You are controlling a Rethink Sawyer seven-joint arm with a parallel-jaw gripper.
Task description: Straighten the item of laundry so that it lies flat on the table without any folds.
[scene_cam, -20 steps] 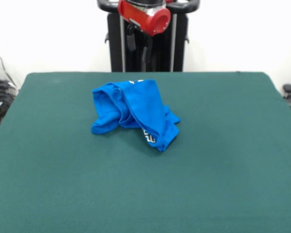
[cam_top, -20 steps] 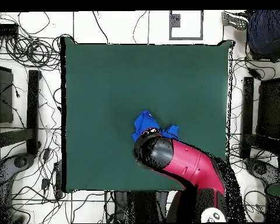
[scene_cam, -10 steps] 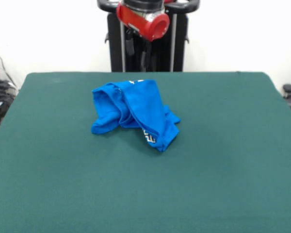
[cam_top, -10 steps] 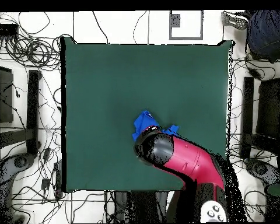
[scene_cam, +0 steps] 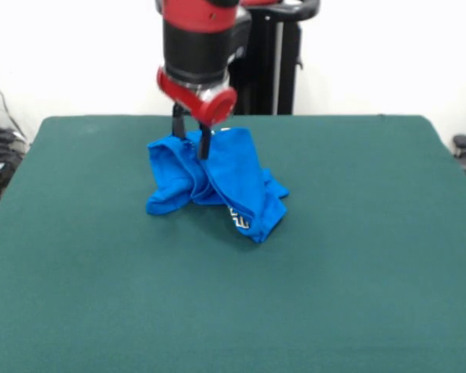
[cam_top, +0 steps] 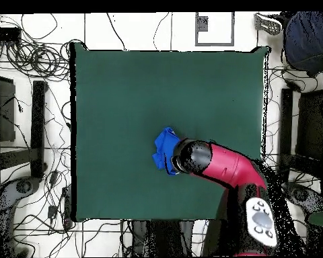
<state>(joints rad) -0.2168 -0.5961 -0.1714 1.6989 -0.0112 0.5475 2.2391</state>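
Light: bright, even, diffuse, as if from overhead | Shadows: faint and soft under the crumpled shirt (scene_cam: 213,180) on the table (scene_cam: 357,256) | Glare: white wall washed out, small sheen on the red arm (scene_cam: 198,47) | Focus: front view slightly soft; overhead view grainy, floor overexposed

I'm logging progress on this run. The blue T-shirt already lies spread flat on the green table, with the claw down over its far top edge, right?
Not quite. In the front view the blue T-shirt is still bunched into a crumpled heap with deep folds on the green table, not spread flat. The rest holds: the claw is down over the heap's far top edge, its two fingers apart.
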